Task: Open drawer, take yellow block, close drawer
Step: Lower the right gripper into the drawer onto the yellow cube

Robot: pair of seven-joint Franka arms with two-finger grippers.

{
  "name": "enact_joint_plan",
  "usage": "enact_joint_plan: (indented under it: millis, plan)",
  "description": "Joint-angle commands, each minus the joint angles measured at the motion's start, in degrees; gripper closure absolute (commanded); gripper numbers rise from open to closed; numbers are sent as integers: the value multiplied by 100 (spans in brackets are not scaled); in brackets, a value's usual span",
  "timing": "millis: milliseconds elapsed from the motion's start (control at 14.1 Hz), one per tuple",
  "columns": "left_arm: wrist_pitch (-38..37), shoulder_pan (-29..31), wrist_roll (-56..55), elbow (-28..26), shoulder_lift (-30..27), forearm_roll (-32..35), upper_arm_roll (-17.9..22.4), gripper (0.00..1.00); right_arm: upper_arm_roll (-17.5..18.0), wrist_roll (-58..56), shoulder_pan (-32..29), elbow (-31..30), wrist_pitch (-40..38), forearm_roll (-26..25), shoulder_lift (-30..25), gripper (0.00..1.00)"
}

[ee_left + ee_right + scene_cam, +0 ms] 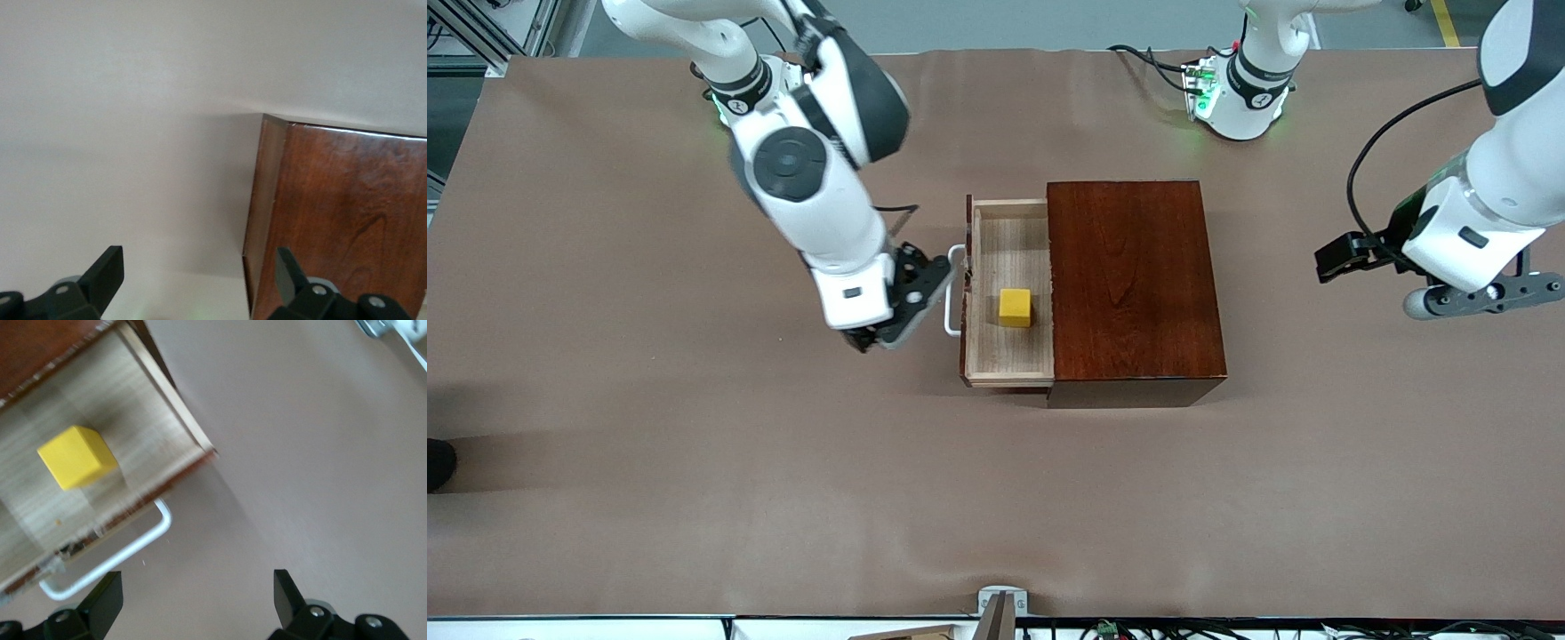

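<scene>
Beside the white handle (953,292), toward the right arm's end of the table, the right gripper (898,311) stands with fingers spread wide and nothing held. The drawer (1009,298) is pulled out of the dark wooden box (1134,284), and the yellow block (1015,308) sits on its pale floor, well inside the walls. Recommended: lift clear of the handle, centre over the block, square the fingers to two flat faces, and descend without touching the drawer front (clearance looks modest). The left gripper (200,280) waits open and empty, above the table at the box's closed end.
</scene>
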Motion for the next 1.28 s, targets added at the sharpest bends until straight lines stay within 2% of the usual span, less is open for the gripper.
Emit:
enact_joint_plan:
  millis: [0, 71, 142, 284, 497, 710, 1207]
  plan:
    - [164, -420, 306, -369, -324, -128, 670, 0, -74, -138, 347, 93, 236, 58, 225, 0]
    - [164, -658, 463, -377, -359, -207, 1014, 0, -83, -199, 461, 110, 332, 15, 295, 0]
    - [182, -721, 717, -395, -368, -303, 1191, 0, -83, -409, 549, 180, 420, -3, 409, 0]
    - [225, -704, 1183, -404, -377, -339, 1298, 0, -92, -988, 646, 522, 465, -47, 716, 0]
    - [235, -687, 1273, -404, -395, -339, 1316, 0, -92, -1088, 848, 725, 456, -231, 980, 0]
    - [226, -695, 1273, -386, -395, -313, 1281, 0, -92, -1088, 1130, 761, 412, -714, 1130, 0]
    - [235, -748, 1265, -360, -342, -269, 1263, 0, -83, -816, 1306, 761, 474, -698, 1438, 0]
